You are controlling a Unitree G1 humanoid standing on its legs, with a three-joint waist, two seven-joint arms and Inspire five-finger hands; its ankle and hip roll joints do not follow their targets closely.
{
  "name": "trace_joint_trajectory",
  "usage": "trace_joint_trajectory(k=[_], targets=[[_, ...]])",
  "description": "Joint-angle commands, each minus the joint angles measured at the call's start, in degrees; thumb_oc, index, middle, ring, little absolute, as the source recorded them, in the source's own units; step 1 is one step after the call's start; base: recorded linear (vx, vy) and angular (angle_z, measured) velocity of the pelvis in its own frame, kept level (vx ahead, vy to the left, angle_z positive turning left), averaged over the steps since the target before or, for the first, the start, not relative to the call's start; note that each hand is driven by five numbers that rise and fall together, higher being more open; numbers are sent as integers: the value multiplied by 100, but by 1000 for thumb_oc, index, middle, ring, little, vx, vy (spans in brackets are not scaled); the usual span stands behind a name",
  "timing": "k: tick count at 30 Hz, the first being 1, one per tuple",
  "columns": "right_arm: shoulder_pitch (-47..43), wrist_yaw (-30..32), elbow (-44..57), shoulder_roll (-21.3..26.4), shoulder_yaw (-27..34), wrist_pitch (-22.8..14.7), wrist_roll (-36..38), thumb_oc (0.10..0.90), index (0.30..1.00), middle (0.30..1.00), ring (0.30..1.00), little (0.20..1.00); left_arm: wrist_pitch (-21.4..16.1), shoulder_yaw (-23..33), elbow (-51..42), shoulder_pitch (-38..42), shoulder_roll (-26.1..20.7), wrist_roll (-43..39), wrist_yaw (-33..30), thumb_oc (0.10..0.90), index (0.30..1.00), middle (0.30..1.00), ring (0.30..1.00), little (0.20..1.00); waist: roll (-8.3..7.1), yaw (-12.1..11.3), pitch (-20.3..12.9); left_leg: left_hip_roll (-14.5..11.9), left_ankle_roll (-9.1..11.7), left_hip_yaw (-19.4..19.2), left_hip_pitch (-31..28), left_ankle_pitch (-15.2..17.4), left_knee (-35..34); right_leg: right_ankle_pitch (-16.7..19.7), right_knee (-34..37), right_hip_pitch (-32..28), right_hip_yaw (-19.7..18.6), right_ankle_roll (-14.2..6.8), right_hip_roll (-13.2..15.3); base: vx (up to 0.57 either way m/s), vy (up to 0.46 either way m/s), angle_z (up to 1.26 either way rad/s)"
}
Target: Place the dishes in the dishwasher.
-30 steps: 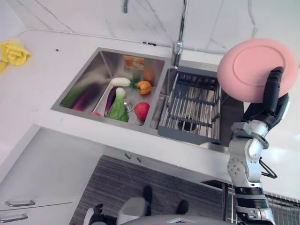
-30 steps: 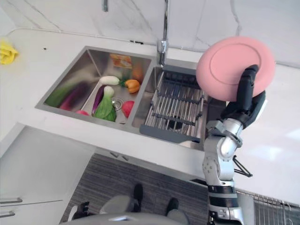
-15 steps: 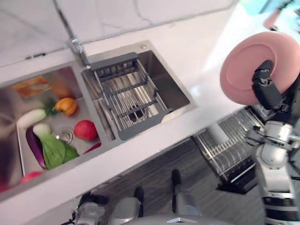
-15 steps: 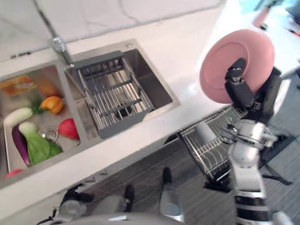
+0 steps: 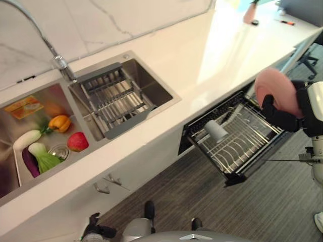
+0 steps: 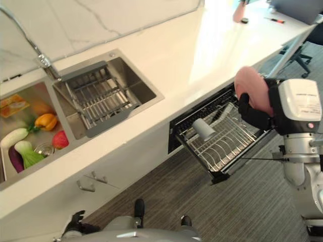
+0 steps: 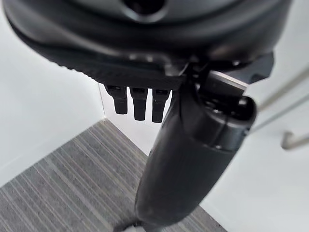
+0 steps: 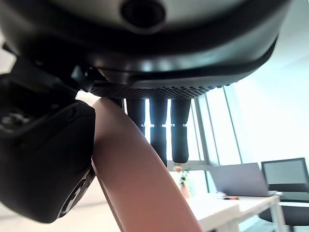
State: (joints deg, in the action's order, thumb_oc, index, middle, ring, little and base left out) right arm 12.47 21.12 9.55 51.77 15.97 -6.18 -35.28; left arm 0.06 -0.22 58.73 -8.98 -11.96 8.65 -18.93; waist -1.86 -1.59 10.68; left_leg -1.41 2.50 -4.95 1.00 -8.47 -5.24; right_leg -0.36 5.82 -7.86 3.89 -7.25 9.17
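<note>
My right hand (image 6: 252, 113) is shut on a pink plate (image 6: 249, 86), held on edge at the right. In the right wrist view the plate (image 8: 140, 179) sits between the thumb (image 8: 43, 159) and the fingers (image 8: 159, 126). The plate hangs just above the far right end of the dishwasher's pulled-out wire rack (image 5: 241, 143), apart from it. A pale cup (image 5: 216, 131) lies on its side in the rack. My left hand (image 7: 183, 159) hangs low by the cabinet fronts with relaxed fingers (image 7: 139, 104), holding nothing.
The white counter (image 5: 202, 65) runs above the open dishwasher. A double sink at the left holds a grey drain rack (image 5: 113, 101) and vegetables (image 5: 60, 138). An office chair (image 5: 308, 55) stands at the far right, on grey striped floor.
The camera has swung right, bringing the open dishwasher rack into view. My right hand has moved sideways with the pink plate to just above the rack.
</note>
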Motion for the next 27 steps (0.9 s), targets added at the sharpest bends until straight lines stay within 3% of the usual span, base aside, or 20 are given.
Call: trace_joint_trajectory(k=[1,7,10,12,15,19,23,27], targets=[[-461,70,200,765,445,73,-301,400,300,300,300,300,-139,-204,110,170,-184,112,-78,800,900,900,900,900,197,-123,-167,-277,230,163,-86,735,129,45,-116,438,45,-246,101,-59,-28,3],[-746,-35,-641,1426,-89,158,-514,400,300,300,300,300,-185,-369,150,183,-198,-108,-36,800,900,900,900,900,439,-127,287,-330,316,303,213,547,151,83,-136,632,176,-194,80,-123,-15,-2],[-1359,-66,-1101,2128,-699,152,-627,400,300,300,300,300,-262,-462,95,109,-243,-299,-52,800,900,900,900,900,632,-224,646,-327,360,360,574,408,190,177,-221,1062,181,-176,106,-197,-3,5],[-1726,-99,-1341,2420,-1046,176,-662,400,300,300,300,300,-292,-539,86,11,-252,-309,-26,800,900,900,900,900,687,-265,735,-339,383,355,716,366,220,209,-282,1244,157,-168,121,-103,3,3],[-1819,-93,-1368,2422,-1138,177,-663,400,300,300,300,300,-292,-517,85,4,-245,-309,-26,800,900,900,900,900,683,-243,730,-340,384,354,724,367,222,208,-286,1254,155,-167,121,-30,3,6],[-2578,-180,-1831,2994,-1905,217,-849,400,300,300,300,300,-277,-642,335,-89,-243,-387,-11,800,900,900,900,900,812,-427,847,-352,441,300,902,273,232,258,-386,1536,94,-159,164,-46,12,3],[-3418,-216,-2389,2987,-2819,260,-718,400,300,300,300,300,-336,-794,253,37,-263,-458,-103,800,900,900,900,900,894,-406,817,-361,507,326,930,186,115,258,-354,1499,228,-165,187,-25,-7,14],[-3709,-285,-2722,2895,-3299,259,-725,400,300,300,300,300,-376,-884,112,152,-285,-533,-115,800,900,900,900,900,918,-404,914,-364,515,342,955,172,120,239,-396,1531,247,-154,199,-46,-8,19]])
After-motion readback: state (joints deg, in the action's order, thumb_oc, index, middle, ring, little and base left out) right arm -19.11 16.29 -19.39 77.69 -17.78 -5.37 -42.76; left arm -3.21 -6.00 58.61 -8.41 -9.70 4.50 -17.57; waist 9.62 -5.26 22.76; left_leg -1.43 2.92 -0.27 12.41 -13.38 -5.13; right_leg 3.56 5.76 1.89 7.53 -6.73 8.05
